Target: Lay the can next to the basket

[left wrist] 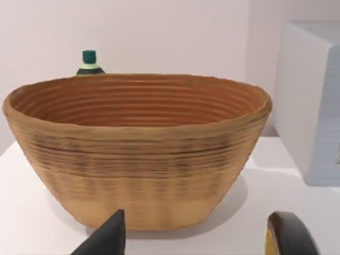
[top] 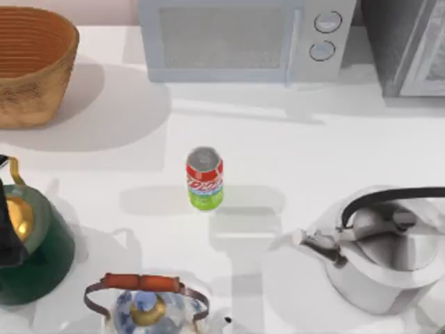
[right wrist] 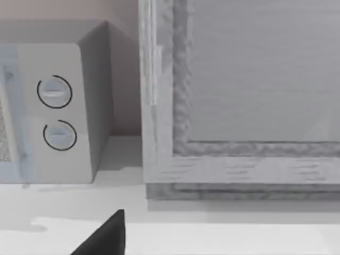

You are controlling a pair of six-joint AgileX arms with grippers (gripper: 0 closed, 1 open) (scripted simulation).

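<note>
You found the can [top: 204,178] upright near the table's [top: 278,139] middle, well apart from the basket [top: 31,66] at the far left corner. The left wrist view faced the basket [left wrist: 138,154], with the left gripper's fingertips [left wrist: 109,239] spread apart. You could not tell the right gripper's state.

I see a small can [top: 204,179] with silver top, red band, white lettering, green base; round tan-orange ribbed wicker basket [top: 31,66]; dark green kettle [top: 31,254].
</note>
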